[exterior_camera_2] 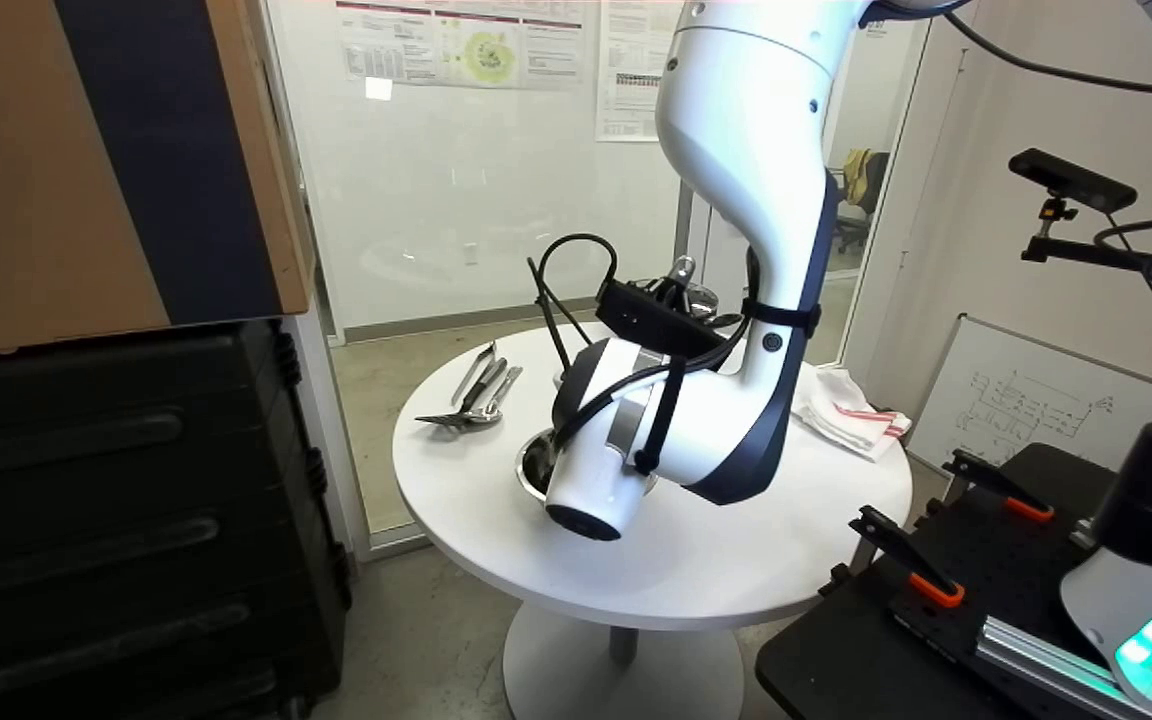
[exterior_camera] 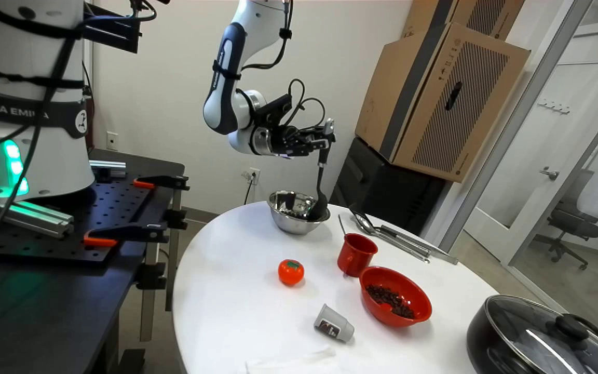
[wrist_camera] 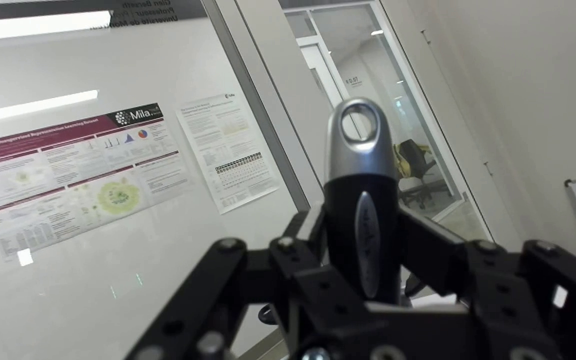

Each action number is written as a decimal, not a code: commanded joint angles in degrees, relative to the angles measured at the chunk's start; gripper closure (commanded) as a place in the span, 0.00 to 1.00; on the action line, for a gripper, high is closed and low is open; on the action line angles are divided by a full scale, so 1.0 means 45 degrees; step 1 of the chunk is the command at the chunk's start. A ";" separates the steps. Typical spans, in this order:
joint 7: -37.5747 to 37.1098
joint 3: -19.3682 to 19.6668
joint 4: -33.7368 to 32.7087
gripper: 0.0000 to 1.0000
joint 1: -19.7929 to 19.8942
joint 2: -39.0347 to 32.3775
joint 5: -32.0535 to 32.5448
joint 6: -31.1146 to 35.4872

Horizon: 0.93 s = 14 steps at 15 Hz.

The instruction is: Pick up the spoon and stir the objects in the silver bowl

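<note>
In an exterior view, the spoon (exterior_camera: pixel 321 193) in my gripper (exterior_camera: pixel 325 144) reaches into the mixing bowl (exterior_camera: pixel 295 224). The tomato (exterior_camera: pixel 290 272) lies before it; rightward, the mug (exterior_camera: pixel 357 255) stands behind another bowl (exterior_camera: pixel 407 286).

Claw (exterior_camera: pixel 325 142) gripping blk spoon (exterior_camera: pixel 320 201), head in slvr bowl (exterior_camera: pixel 293 224).

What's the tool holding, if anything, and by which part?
The tool holds the spoon by the black section of its handle, just below the silver looped end.
</note>
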State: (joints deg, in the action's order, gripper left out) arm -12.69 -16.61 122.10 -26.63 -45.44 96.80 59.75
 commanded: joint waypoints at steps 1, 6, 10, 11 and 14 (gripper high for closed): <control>0.0493 -0.0179 0.0428 0.90 0.0137 0.0017 0.0161 -0.0481; 0.1208 -0.0629 0.0691 0.90 0.0381 0.0020 -0.0114 0.0072; 0.1776 -0.1111 0.0591 0.90 0.0679 -0.0003 -0.0632 0.0928; 0.1833 -0.1183 0.0557 0.90 0.0737 -0.0004 -0.0754 0.1152; 0.1578 -0.1217 0.0339 0.90 0.0790 -0.0080 -0.1070 0.1457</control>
State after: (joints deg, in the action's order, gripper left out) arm -6.16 -21.29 124.48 -23.98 -45.82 93.53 64.98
